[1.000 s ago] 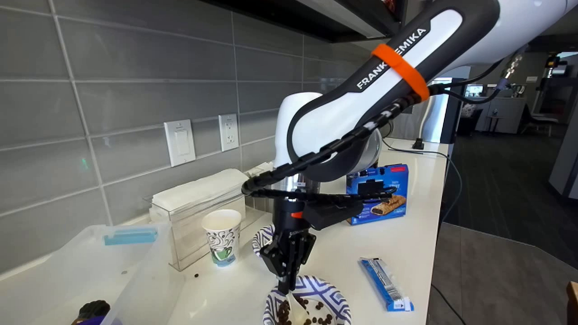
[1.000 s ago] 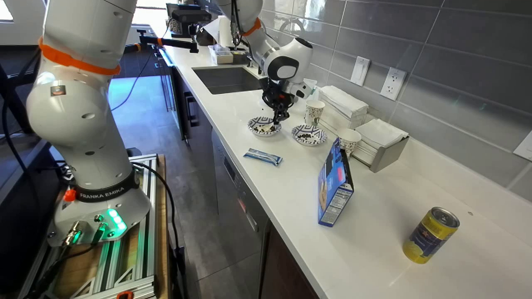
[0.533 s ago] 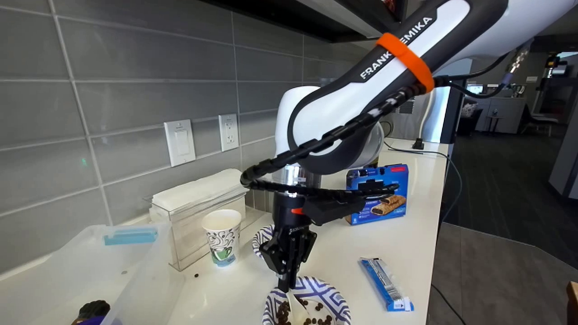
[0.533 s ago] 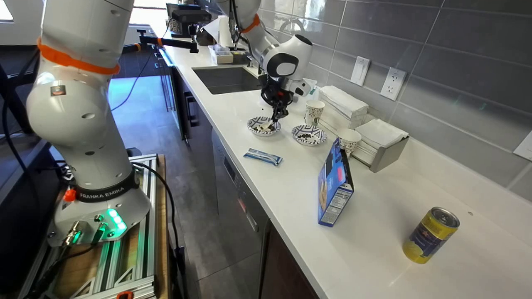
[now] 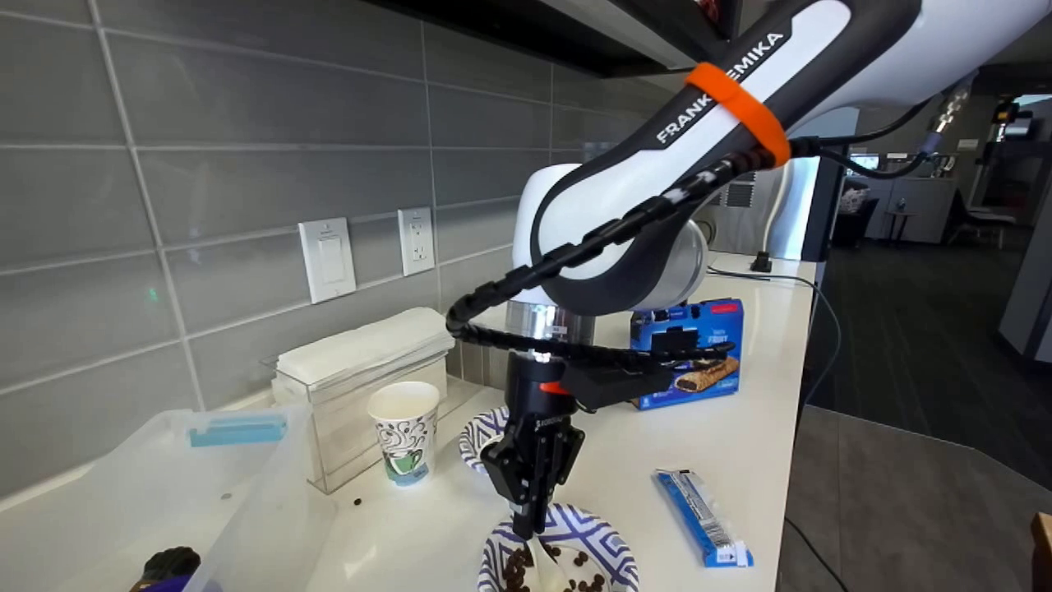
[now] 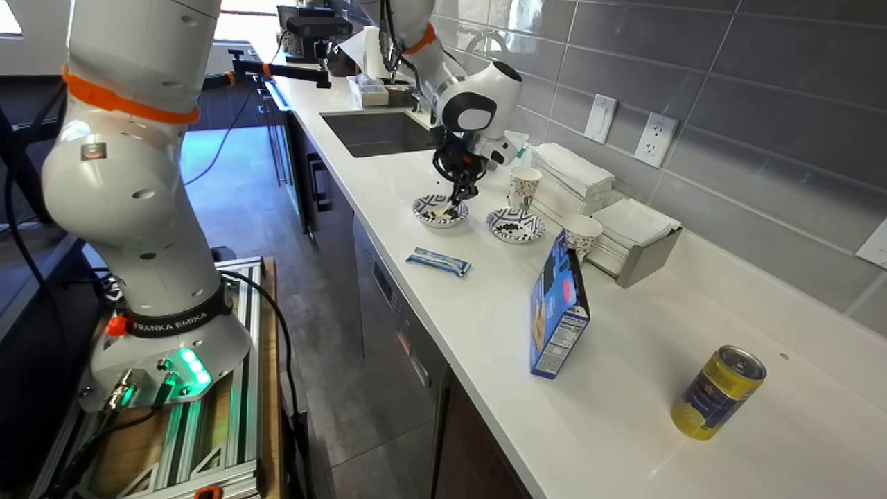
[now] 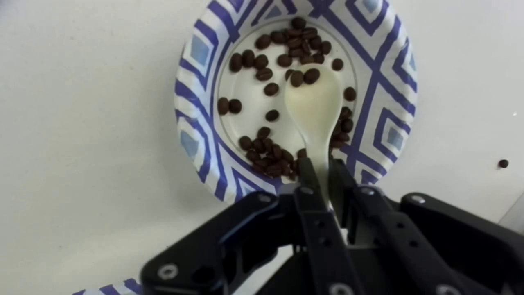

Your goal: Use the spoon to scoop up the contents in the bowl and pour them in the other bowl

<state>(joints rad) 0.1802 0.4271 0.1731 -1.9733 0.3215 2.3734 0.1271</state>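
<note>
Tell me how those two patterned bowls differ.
The bowl under the claw has the spoon reaching into it; no spoon shows in the other bowl. The claw's bowl has brown beans in scattered clusters; in the other bowl, dark bits show as one small patch. The other bowl sits nearer the tiled wall than the claw's bowl. Both are white with blue patterns.

Brown beans (image 7: pixel 272 115) lay scattered in the purple-patterned bowl (image 7: pixel 378 73), upper centre of the wrist view, two on the cream spoon (image 7: pixel 315 110) pointing up-frame; the other bowl (image 6: pixel 516 239) stood near mid-frame in an exterior view.
</note>
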